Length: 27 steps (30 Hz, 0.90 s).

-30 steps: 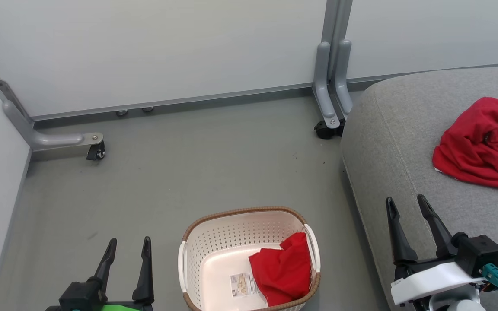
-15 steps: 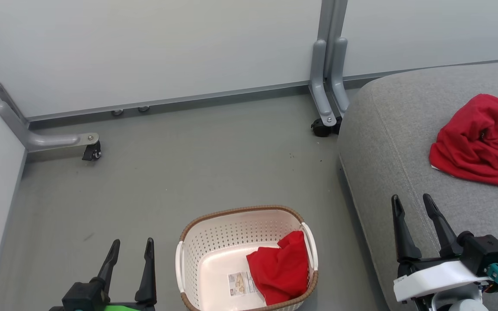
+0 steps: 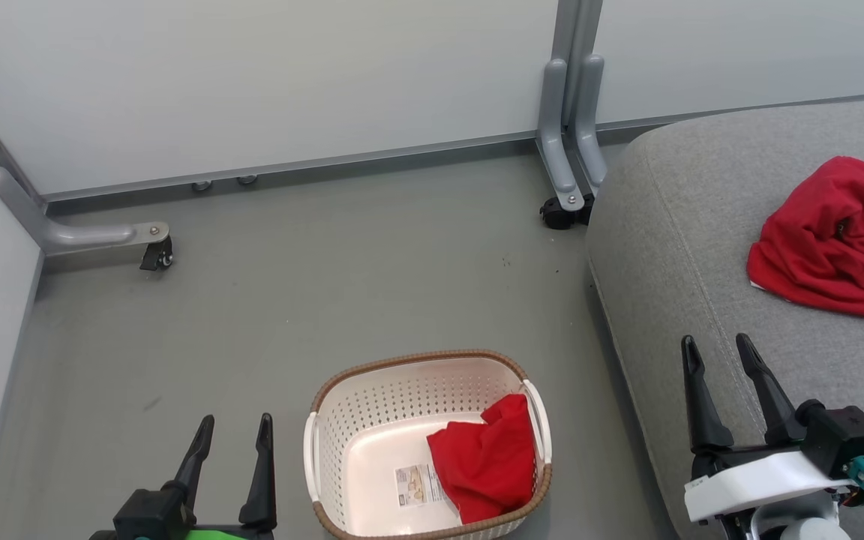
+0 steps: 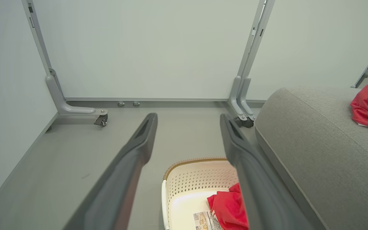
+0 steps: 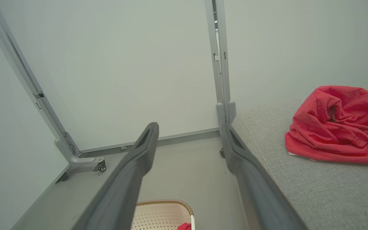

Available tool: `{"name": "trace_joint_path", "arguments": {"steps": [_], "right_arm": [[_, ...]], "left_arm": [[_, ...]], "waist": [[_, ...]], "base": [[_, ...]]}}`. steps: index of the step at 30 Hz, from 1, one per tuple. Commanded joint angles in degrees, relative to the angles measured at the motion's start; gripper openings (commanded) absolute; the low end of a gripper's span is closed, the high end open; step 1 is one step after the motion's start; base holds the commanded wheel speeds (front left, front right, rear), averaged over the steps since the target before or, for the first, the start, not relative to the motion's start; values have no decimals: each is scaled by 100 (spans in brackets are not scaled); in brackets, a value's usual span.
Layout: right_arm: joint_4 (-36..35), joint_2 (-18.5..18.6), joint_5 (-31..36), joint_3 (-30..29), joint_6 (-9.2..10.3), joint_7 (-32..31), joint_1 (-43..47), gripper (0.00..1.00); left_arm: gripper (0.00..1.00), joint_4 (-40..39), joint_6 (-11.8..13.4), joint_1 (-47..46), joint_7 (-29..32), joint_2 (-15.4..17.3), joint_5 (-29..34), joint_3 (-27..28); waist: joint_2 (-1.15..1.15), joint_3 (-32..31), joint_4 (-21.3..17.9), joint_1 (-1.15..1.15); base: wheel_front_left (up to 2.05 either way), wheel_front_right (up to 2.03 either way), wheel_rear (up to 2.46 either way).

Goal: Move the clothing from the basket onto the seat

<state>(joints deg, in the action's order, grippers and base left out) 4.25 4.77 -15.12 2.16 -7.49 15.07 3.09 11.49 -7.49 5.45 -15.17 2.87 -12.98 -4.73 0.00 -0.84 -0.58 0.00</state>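
Lying crumpled in basket (image 3: 417, 358), right side: red garment (image 3: 486, 465). Second garment (image 3: 826, 240) on seat (image 3: 672, 247). Left gripper (image 3: 236, 420), right gripper (image 3: 715, 341): jaws spread wide, empty.

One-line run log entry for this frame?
left pincer: open, empty | right pincer: open, empty | basket: holds red garment | seat: holds second garment
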Motion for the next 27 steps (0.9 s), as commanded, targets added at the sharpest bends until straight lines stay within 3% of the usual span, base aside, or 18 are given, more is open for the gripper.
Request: {"name": "trace_joint_path", "arguments": {"steps": [1, 8, 16, 27], "right_arm": [[-33, 20, -24, -10, 0, 15, -68, 100], [-160, 82, -8, -62, 0, 15, -268, 100], [-542, 118, 51, -334, 0, 15, -796, 100], [-1146, 28, 99, -710, 0, 15, -1335, 100]], "left_arm": [[100, 11, 1, -47, 4, 4, -7, -6], [100, 19, 1, -286, 4, 4, 93, -144], [100, 47, 1, -991, 4, 7, 236, -359], [100, 340, 1, -2233, 3, 378, 448, -823]], "waist": [[0, 48, -10, 0], [0, 488, -114, 0], [0, 1581, -350, 0], [0, 3136, -867, 0]], "base": [[0, 0, 0], [0, 0, 0], [0, 0, 0], [0, 0, 0]]}}
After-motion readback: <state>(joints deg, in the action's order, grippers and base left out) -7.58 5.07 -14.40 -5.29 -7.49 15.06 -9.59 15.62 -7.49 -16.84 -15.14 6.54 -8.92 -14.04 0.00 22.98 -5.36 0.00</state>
